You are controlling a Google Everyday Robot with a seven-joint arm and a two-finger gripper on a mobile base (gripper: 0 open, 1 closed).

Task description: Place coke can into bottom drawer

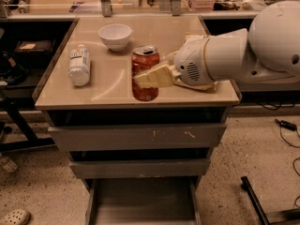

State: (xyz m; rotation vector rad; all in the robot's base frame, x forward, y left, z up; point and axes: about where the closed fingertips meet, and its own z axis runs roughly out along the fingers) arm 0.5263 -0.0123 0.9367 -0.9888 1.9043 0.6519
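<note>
The tool [148, 77] clamps the coke can [145, 60] near the front edge of the worktop [108, 86]. The bottom drawer [140, 201] stands open below

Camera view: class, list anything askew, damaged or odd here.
The white bottle lies on its side, left of the coke can in the gripper. The top drawer front is scratched.

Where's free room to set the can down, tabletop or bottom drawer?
Bottom drawer: visible floor bare between its side walls. Tabletop: bare strip between bottle and can, reaching the front edge. Crowded right: gripper, shut on the can, and arm cover it. Bowl sits behind.
</note>
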